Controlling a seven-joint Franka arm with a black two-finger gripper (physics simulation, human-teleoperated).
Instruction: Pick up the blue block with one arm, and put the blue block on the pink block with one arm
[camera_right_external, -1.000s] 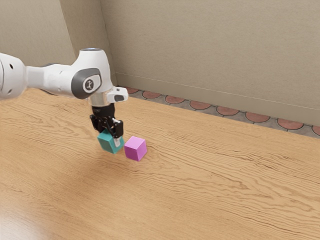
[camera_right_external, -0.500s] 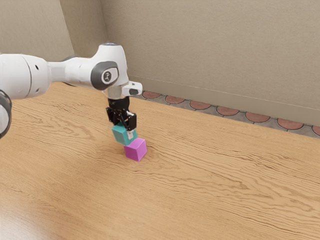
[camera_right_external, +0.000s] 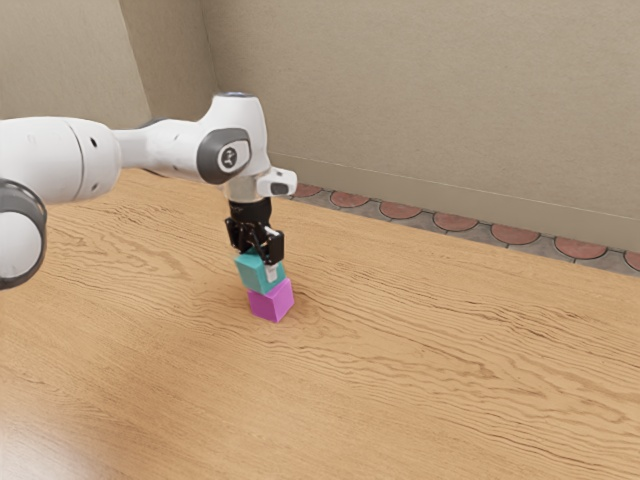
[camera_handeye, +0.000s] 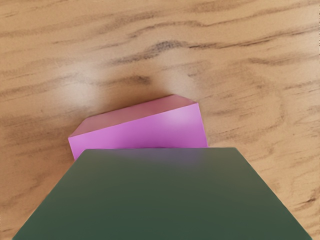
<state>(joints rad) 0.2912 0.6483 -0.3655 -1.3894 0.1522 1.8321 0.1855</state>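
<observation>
The blue block (camera_right_external: 258, 272) is a small teal cube, pinched from two sides by the gripper (camera_right_external: 262, 262) and held off the table (camera_right_external: 430, 380). It hangs roughly level right over the pink block (camera_right_external: 272, 301), set slightly toward the exterior view's left. Whether the two faces touch is unclear. The pink block is a magenta cube of about the same size, resting flat on the wood. In the wrist view the blue block (camera_handeye: 165, 195) looks dark green and covers part of the pink block (camera_handeye: 145, 127), which sits a little askew to it.
</observation>
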